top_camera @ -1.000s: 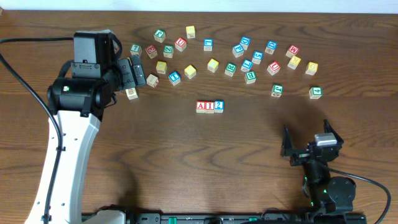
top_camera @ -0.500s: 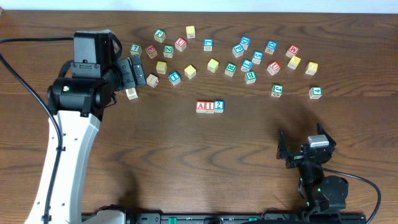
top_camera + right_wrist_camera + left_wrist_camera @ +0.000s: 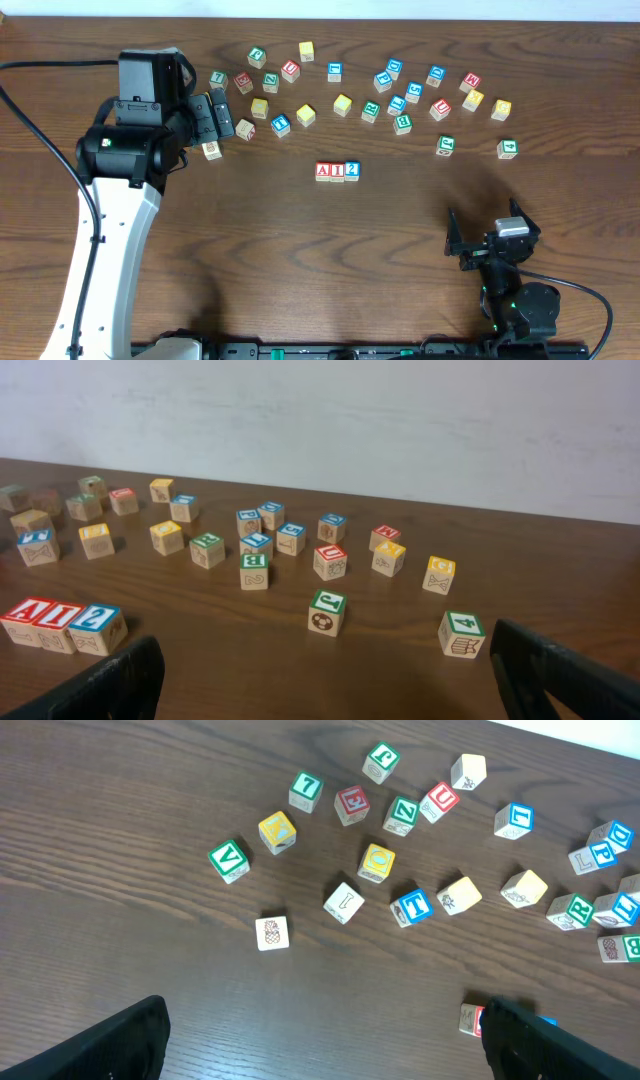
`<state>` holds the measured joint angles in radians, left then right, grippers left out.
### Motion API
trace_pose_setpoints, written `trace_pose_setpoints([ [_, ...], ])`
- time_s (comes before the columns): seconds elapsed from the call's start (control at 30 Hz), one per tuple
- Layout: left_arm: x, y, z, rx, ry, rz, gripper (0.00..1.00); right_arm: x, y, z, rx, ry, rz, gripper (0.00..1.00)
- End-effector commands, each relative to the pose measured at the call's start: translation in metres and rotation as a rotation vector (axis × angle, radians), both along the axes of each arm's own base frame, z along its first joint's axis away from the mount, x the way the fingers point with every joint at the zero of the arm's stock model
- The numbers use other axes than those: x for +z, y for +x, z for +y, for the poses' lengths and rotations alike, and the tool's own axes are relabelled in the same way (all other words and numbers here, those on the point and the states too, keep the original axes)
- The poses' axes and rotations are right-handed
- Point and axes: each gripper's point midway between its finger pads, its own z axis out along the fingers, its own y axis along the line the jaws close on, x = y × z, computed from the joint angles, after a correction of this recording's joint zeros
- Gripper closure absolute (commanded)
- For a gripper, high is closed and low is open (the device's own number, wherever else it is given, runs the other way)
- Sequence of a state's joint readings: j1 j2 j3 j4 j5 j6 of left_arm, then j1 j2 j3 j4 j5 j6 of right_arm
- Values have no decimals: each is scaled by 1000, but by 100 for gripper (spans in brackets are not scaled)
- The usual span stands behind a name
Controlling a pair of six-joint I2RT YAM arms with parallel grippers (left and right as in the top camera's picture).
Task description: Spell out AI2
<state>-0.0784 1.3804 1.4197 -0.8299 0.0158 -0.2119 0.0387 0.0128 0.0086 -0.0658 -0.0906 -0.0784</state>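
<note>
The red A cube point(image 3: 323, 171), the red I cube point(image 3: 337, 171) and the blue 2 cube point(image 3: 351, 170) stand touching in a row at the table's middle, reading AI2. In the right wrist view they show at the far left as the A cube point(image 3: 24, 611), the I cube point(image 3: 60, 615) and the 2 cube point(image 3: 95, 618). My left gripper point(image 3: 216, 117) is open and empty at the back left, above loose cubes. My right gripper point(image 3: 487, 228) is open and empty near the front right, well away from the row. In the left wrist view the row's end point(image 3: 471, 1018) peeks out beside my right finger.
Several loose lettered cubes lie scattered along the back of the table. A pineapple-picture cube point(image 3: 210, 150) sits under the left gripper. A green 4 cube point(image 3: 507, 148) and a green J cube point(image 3: 445, 145) lie nearest the right gripper.
My right gripper has come down a little toward the table, then stopped. The left arm and the cubes have not moved.
</note>
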Motion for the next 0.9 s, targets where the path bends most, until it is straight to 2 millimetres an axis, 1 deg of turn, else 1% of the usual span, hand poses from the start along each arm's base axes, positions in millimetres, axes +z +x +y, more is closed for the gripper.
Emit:
trace_pose_setpoints([
  [0.0,6,2,3,6,10,-15,2,0,-1,3,15,-12,-4,1],
  [0.37,6,2,4,9,11,-15,2,0,-1,3,15,-12,-5,1],
  [0.43,8,1,6,15,14,-23,3,0,-1,3,15,-12,-5,1],
  [0.53,19,-6,9,25,23,-56,2,0,-1,3,15,-12,-5,1],
  [0.63,41,-13,10,-20,63,-158,2,0,-1,3,15,-12,-4,1],
  [0.7,52,-18,11,-47,90,-225,3,0,-1,3,15,-12,-5,1],
  [0.8,66,-30,13,-89,115,-331,3,0,-1,3,15,-12,-5,1],
  [0.87,71,-39,16,-119,127,-399,2,0,-1,3,15,-12,-5,1],
])
